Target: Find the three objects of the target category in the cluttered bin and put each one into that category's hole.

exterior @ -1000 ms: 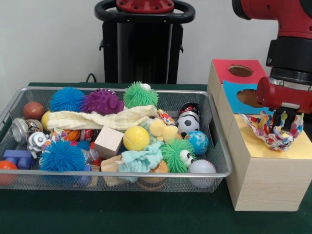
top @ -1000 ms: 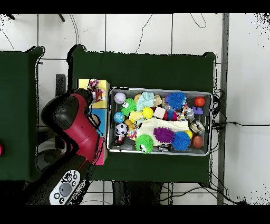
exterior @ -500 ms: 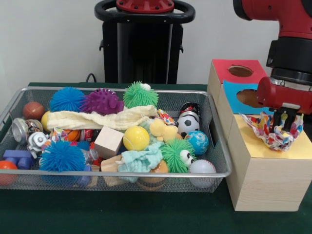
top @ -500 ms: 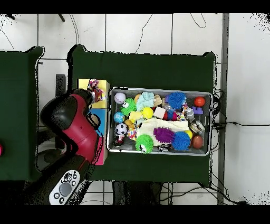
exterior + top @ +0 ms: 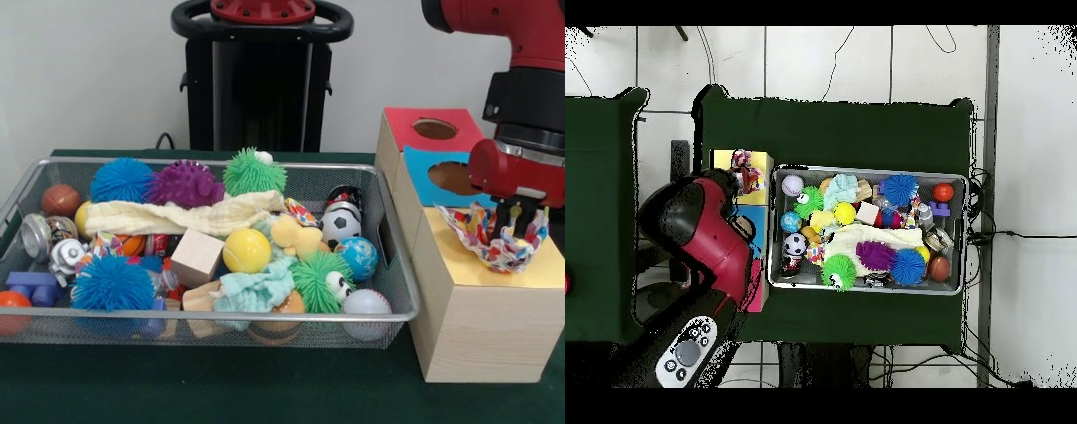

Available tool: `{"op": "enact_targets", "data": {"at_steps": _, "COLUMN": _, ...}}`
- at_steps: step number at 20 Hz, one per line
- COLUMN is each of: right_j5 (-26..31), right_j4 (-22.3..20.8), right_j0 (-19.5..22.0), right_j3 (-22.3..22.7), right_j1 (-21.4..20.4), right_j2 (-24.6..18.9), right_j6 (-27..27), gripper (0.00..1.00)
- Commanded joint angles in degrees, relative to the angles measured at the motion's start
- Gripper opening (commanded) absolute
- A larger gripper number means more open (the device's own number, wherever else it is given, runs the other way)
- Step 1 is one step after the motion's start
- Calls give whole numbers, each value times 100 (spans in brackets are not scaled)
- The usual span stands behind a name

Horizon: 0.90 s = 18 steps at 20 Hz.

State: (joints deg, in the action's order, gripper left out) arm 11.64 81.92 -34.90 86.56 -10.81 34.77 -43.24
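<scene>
My hand stands over the yellow-topped section of the wooden box, its dark fingers set down into a patterned cloth of many colours. The cloth is bunched up around the fingers and lies on the yellow top; part of it drapes toward the blue section. Whether the fingers are pinched on the cloth or spread inside its folds, I cannot tell. In the overhead view my arm covers most of the box, with the cloth showing at the yellow end.

The box has three tops in a row: red, with a round hole, then blue, with a hole partly behind my arm, then yellow.

The wire bin stands just beside the box on the green bench. It holds a long cream cloth, a pale green cloth, blue spiky balls, a purple one, a yellow ball, a soccer ball and a wooden cube.
</scene>
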Motion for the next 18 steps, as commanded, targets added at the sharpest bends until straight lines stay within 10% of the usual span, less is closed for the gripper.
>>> {"op": "enact_targets", "data": {"at_steps": 1, "right_j5": 500, "right_j4": -871, "right_j0": 265, "right_j3": -434, "right_j1": 1020, "right_j2": -1058, "right_j6": -2465, "gripper": 0}}
{"op": "enact_targets", "data": {"at_steps": 18, "right_j5": 142, "right_j4": -1527, "right_j0": 417, "right_j3": -356, "right_j1": 844, "right_j2": -1188, "right_j6": -2887, "gripper": 0}}
